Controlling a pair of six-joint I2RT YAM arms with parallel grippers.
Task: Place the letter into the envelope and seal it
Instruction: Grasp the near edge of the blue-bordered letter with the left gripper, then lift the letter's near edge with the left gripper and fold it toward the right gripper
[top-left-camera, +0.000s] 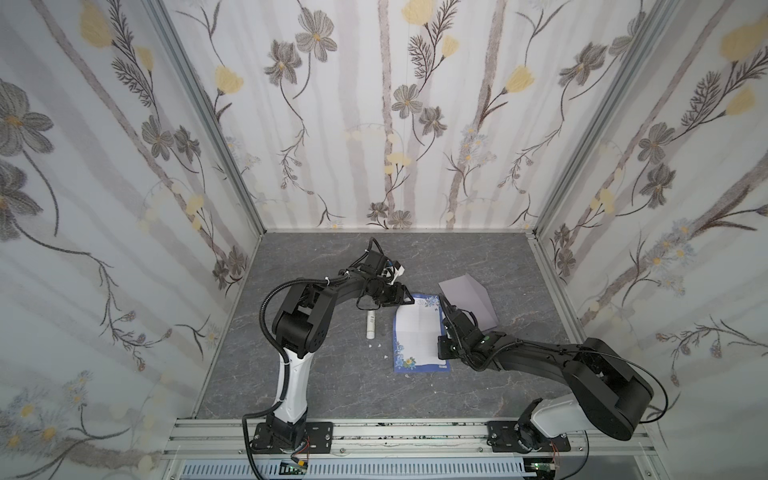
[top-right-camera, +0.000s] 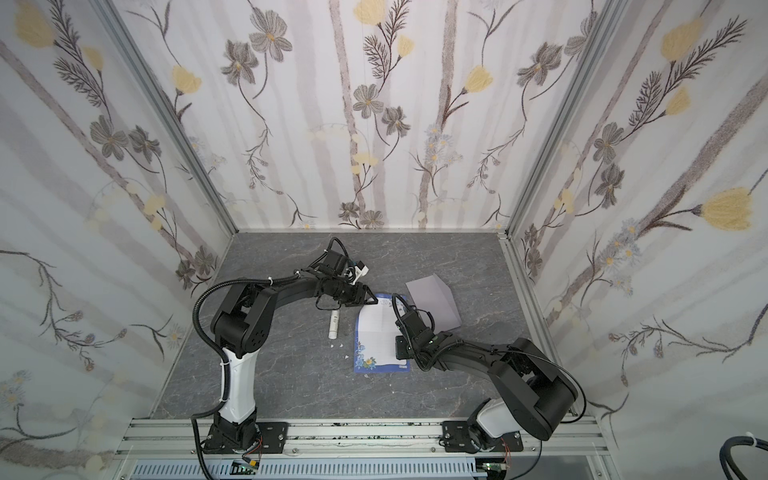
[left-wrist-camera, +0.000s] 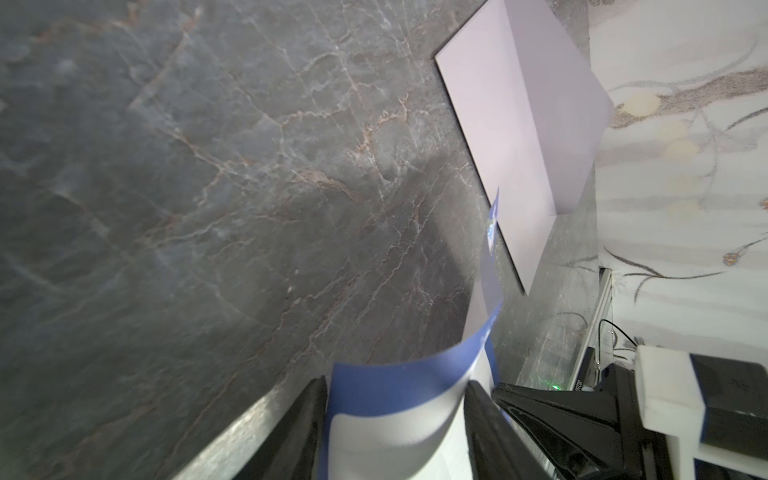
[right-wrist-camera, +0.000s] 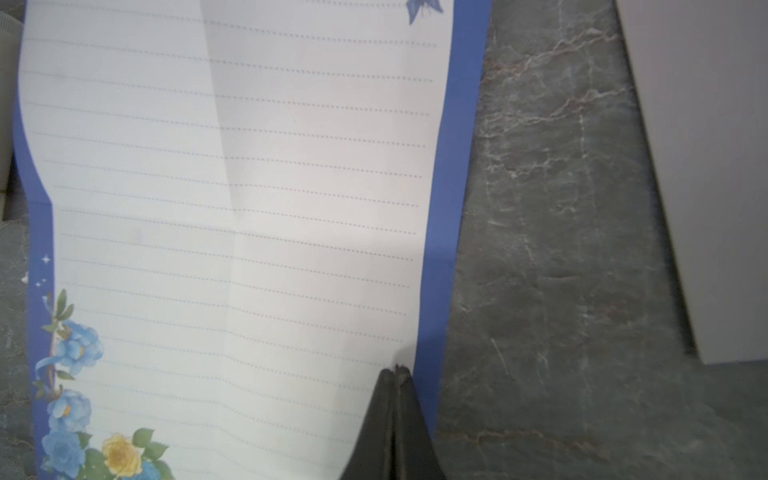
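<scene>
Left tool (left-wrist-camera: 397, 380) gapes above grey marbled tabletop (top-left-camera: 332, 374); floral walls (top-left-camera: 374, 124) surround.

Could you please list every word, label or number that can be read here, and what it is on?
No text can be read.
Dark print on the glue stick: too small.
Dark marks at the far end of the letter: blurred.
White lettering on the right arm: blurred.
The envelope: no writing shows.
</scene>
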